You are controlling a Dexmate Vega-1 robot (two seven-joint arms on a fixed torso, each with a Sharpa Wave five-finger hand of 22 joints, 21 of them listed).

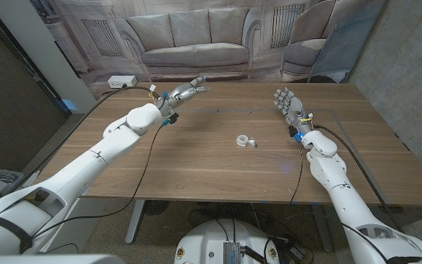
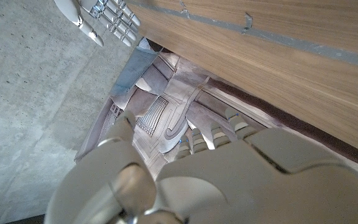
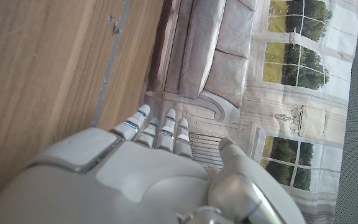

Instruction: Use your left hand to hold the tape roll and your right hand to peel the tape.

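Note:
A small clear tape roll (image 1: pixel 245 141) lies on the wooden table (image 1: pixel 196 161) near its middle, with neither hand touching it. My left hand (image 1: pixel 184 93) hovers over the far left part of the table, fingers stretched out and apart, holding nothing. My right hand (image 1: pixel 287 103) stands at the far right, fingers pointing away and spread, empty. The roll lies between the two hands, closer to my right one. In the left wrist view the back of my left hand (image 2: pixel 185 180) shows, with the right hand's fingers (image 2: pixel 104 15) across the table. The right wrist view shows my right hand (image 3: pixel 148 174) above bare wood.
A backdrop printed with a sofa (image 1: pixel 193 44) hangs behind the table's far edge. A white power strip (image 1: pixel 121 81) sits on the table at the back left. A thin taped line (image 1: pixel 328 111) marks the tabletop near my right hand.

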